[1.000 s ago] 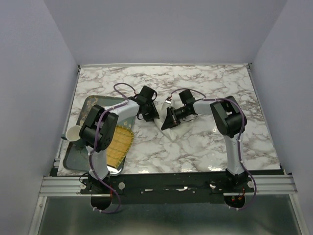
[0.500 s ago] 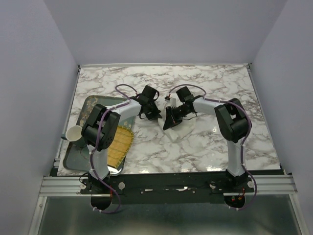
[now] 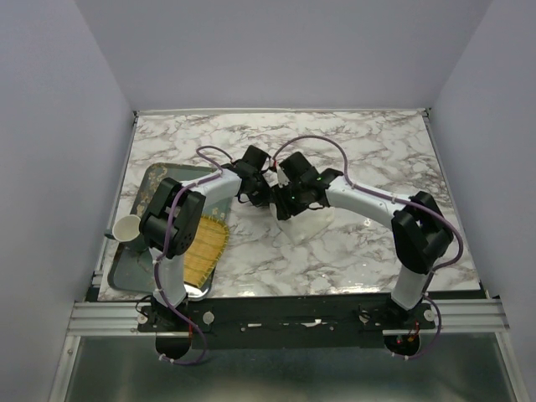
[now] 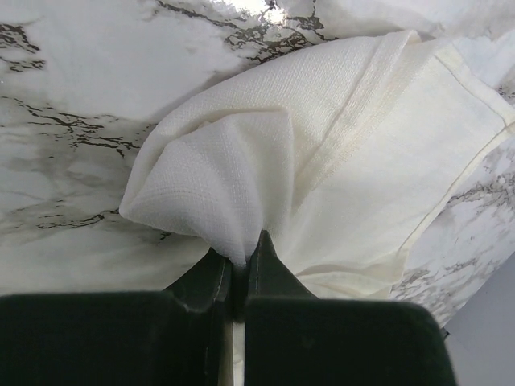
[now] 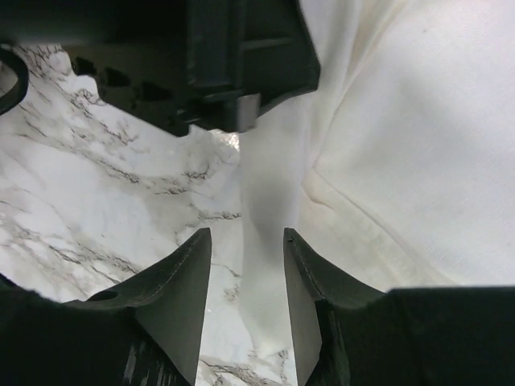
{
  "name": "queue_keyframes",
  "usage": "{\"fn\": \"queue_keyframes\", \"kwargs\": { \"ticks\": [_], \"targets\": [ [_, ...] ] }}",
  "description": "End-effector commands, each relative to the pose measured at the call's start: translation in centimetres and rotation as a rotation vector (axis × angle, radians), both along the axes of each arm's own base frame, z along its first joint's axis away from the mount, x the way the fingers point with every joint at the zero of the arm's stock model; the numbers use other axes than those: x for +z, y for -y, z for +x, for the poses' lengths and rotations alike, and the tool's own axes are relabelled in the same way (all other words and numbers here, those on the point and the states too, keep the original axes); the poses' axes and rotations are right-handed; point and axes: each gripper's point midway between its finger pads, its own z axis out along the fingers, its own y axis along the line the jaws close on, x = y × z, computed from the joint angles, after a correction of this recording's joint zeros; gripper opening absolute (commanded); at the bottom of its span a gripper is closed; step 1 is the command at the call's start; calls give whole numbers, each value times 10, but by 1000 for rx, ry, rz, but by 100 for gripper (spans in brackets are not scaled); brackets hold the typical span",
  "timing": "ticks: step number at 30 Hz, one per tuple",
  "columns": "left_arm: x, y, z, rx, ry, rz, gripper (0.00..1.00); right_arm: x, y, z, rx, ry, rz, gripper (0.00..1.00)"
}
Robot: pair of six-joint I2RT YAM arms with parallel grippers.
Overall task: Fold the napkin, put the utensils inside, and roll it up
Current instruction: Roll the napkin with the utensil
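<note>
The cream-white napkin point(image 4: 362, 145) lies bunched on the marble table, and my left gripper point(image 4: 240, 259) is shut on a raised fold of it. In the top view the left gripper point(image 3: 265, 194) and the right gripper point(image 3: 283, 208) stand close together at the table's middle, with the napkin point(image 3: 303, 226) beneath them. My right gripper point(image 5: 247, 241) is open. A hanging strip of napkin point(image 5: 269, 185) runs between its fingers and up to the left gripper's black body point(image 5: 217, 56). The utensils are out of view.
A metal tray point(image 3: 134, 255) sits at the near left, holding a yellow fringed mat point(image 3: 205, 247). A dark green mug with a white inside rests at the tray's left edge. Purple walls close in the table on three sides.
My left gripper has shut on the napkin fold. My right gripper has let go, opened, and moved up.
</note>
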Motion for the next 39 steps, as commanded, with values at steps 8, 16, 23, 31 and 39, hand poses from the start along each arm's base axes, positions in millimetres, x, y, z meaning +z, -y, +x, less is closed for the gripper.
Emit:
{"fn": "queue_keyframes", "kwargs": {
  "ticks": [8,16,23,31,39],
  "targets": [
    [-35,-29,-53,43,-237,108,0,-27,-7,-1,-20,114,-222,56],
    [-34,-27,-56,47,-249,92,0,-56,-5,-3,2,146,-320,59],
    [-35,-26,-57,56,-261,82,0,-70,-10,-8,-9,147,-322,55],
    [-42,-28,-62,61,-280,73,0,-34,-25,-13,-16,157,-190,61],
    [-35,-25,-60,70,-269,54,0,-52,-21,-16,-16,132,-218,56]
  ]
}}
